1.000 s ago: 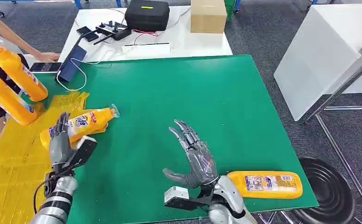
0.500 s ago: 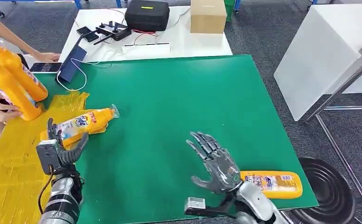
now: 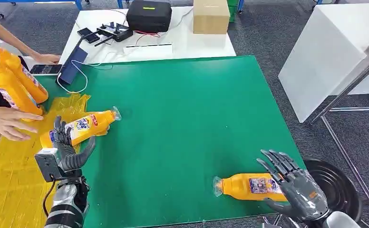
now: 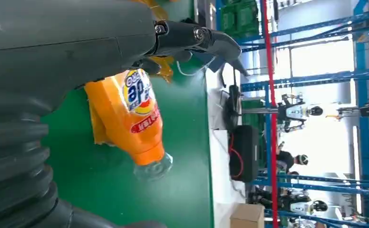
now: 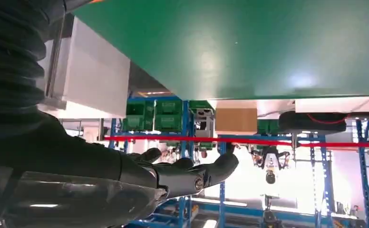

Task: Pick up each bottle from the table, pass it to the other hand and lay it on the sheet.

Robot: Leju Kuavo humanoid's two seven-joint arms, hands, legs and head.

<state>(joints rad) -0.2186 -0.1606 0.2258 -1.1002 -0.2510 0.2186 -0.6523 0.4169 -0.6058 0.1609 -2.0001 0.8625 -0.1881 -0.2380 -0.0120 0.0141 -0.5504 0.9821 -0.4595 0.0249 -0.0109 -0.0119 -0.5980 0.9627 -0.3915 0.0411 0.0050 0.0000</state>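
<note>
An orange bottle [image 3: 80, 127] [image 4: 125, 118] lies on its side, base on the yellow sheet [image 3: 16, 166] and clear cap over the green table [image 3: 182, 109]. My left hand [image 3: 67, 148] [image 4: 54, 47] is just in front of its base with fingers apart, holding nothing. A second orange bottle [image 3: 249, 186] lies near the table's front right edge, cap pointing left. My right hand [image 3: 294, 190] [image 5: 101, 166] hovers beside its base end, fingers spread and holding nothing. At the far left a person's open hand is beside two more orange bottles [image 3: 11, 83] upright on the sheet.
Behind the green table stands a white table with a black case [image 3: 149, 14], a cardboard box [image 3: 212, 16], cables and phones. A white table [image 3: 325, 52] and a black round stool [image 3: 337, 190] stand to the right, close to my right hand.
My right hand has swung from the table's middle to the front right edge, uncovering the cap end of the bottle there. My left hand has turned beside the lying bottle. The person has shifted the upright bottles.
</note>
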